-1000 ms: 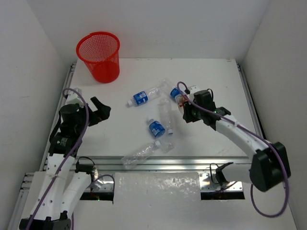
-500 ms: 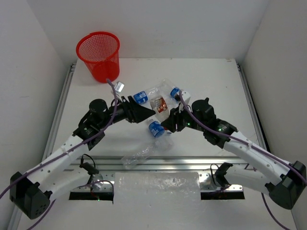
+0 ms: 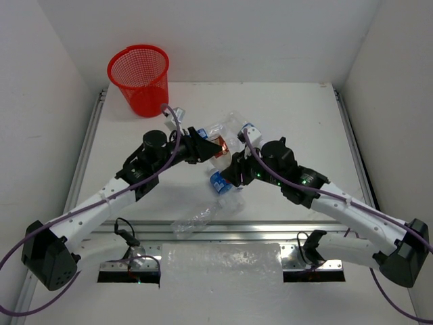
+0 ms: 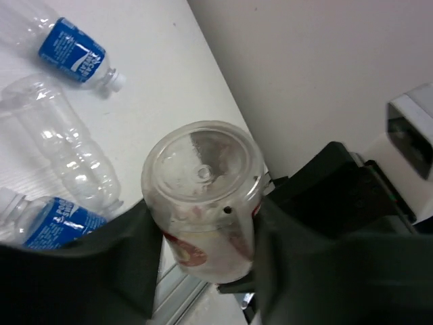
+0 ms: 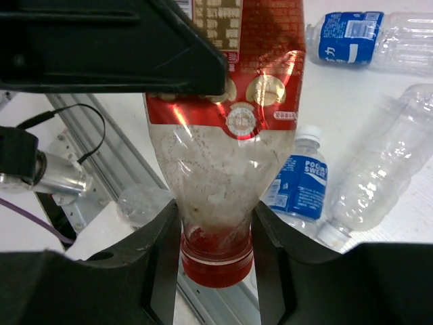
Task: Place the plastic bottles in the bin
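A: Surface and room?
B: A white surface (image 3: 298,115), boxed in by white walls (image 3: 223,40) at the left, top and right of the frame. A metal rail (image 3: 270,229) runs along its lower edge.

A: The bin?
B: The red mesh bin (image 3: 139,78) stands upright in the upper left corner of the surface, near the left edge.

A: The bottles?
B: The red-labelled bottle (image 3: 220,145) is at centre frame, raised off the surface. The right fingers (image 5: 159,271) are clamped on its neck just beside the red cap. The left fingers (image 4: 135,257) press on both sides of its body near the base. A blue-labelled bottle (image 3: 220,181) lies just below it, more bottles (image 3: 233,125) lie just above, and a clear bottle (image 3: 199,219) lies near the lower rail.

A: Open room?
B: Bare surface between bin and bottles, and a wide stretch at the right of the frame.
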Controlling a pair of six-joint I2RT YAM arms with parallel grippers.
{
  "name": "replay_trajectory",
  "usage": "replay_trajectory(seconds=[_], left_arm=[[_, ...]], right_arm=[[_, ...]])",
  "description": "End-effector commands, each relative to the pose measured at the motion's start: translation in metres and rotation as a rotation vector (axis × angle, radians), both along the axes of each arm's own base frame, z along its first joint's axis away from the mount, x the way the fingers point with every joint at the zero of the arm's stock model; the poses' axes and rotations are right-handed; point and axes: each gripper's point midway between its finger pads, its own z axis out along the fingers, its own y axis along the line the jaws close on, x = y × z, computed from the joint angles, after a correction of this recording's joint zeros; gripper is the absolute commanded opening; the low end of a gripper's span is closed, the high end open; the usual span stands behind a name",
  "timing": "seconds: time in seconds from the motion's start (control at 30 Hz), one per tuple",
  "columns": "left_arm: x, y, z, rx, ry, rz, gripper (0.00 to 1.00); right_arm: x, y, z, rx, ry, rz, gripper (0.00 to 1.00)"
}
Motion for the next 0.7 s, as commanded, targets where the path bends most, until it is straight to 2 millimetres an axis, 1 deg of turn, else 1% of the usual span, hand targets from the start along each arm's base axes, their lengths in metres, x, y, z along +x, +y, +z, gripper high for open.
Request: replay_trajectory(seconds=[0.0,0.03,0.07,0.1,0.13,0.17,0.2,0.23,0.27,0.3,0.33,0.37,0.4,0.43,0.47,0.5,0.53,0.57,0.6,0.63,0.67], left_arm=[[-0.007,-0.016,0.037,-0.059,-0.110,-0.100,0.25],[-0.006,-0.019,0.046,-0.071,-0.126,-0.112,0.12],[-0.005,-0.020,0.050,-0.070,-0.135,-0.116,0.00],[-0.002,-0.019,0.055,-0.066,-0.145,-0.104,0.00],[0.003,-0.016,0.065,-0.055,-0.152,-0.077,0.00],[0.009,-0.012,0.070,-0.033,-0.163,-0.036,0.00],[0.033,0.008,0.072,0.001,-0.148,0.120,0.00],[0.051,0.036,0.071,0.052,-0.069,0.289,0.00],[0.057,0.047,0.072,0.053,-0.019,0.328,0.00],[0.079,0.095,0.060,0.102,0.061,0.506,0.00],[0.090,0.113,0.078,0.076,0.051,0.565,0.00],[0.101,0.138,0.085,0.064,0.059,0.659,0.00],[0.110,0.158,0.088,0.066,0.073,0.728,0.00],[0.127,0.194,0.096,0.073,0.087,0.833,0.00],[0.136,0.212,0.100,0.065,0.104,0.900,0.00],[0.147,0.246,0.099,0.068,0.121,0.998,0.00],[0.166,0.260,0.101,0.062,0.131,1.036,0.00],[0.177,0.274,0.102,0.022,0.152,1.084,0.00],[0.186,0.303,0.100,0.013,0.161,1.171,0.00],[0.209,0.314,0.097,0.003,0.171,1.201,0.00],[0.219,0.327,0.100,-0.003,0.163,1.252,0.00]], right_arm=[[0.007,0.017,0.047,0.120,-0.090,0.027,0.32],[0.006,0.017,0.047,0.126,-0.091,0.034,0.41],[0.004,0.018,0.048,0.131,-0.100,0.046,0.48],[0.004,0.018,0.049,0.138,-0.111,0.048,0.55],[0.001,0.013,0.051,0.144,-0.121,0.046,0.88],[0.001,0.010,0.050,0.136,-0.130,0.038,0.99],[0.007,-0.002,0.043,0.090,-0.125,-0.030,0.99],[0.015,-0.027,0.034,0.022,-0.125,-0.152,0.99],[0.014,-0.029,0.038,0.039,-0.127,-0.159,0.99],[0.025,-0.062,0.022,-0.054,-0.115,-0.326,0.99],[0.024,-0.082,0.021,-0.071,-0.122,-0.406,0.99],[0.021,-0.100,0.009,-0.122,-0.093,-0.473,0.99],[0.021,-0.114,0.006,-0.147,-0.096,-0.526,0.99],[0.020,-0.127,0.001,-0.169,-0.100,-0.570,0.99],[0.015,-0.132,0.003,-0.162,-0.111,-0.569,0.99],[0.011,-0.135,-0.002,-0.175,-0.104,-0.561,0.99],[0.007,-0.136,-0.008,-0.186,-0.095,-0.550,0.99],[0.005,-0.138,-0.010,-0.191,-0.091,-0.544,0.99],[0.001,-0.140,-0.012,-0.195,-0.087,-0.538,0.99],[-0.001,-0.141,-0.017,-0.202,-0.075,-0.534,0.99],[-0.003,-0.140,-0.017,-0.192,-0.072,-0.523,0.99]])
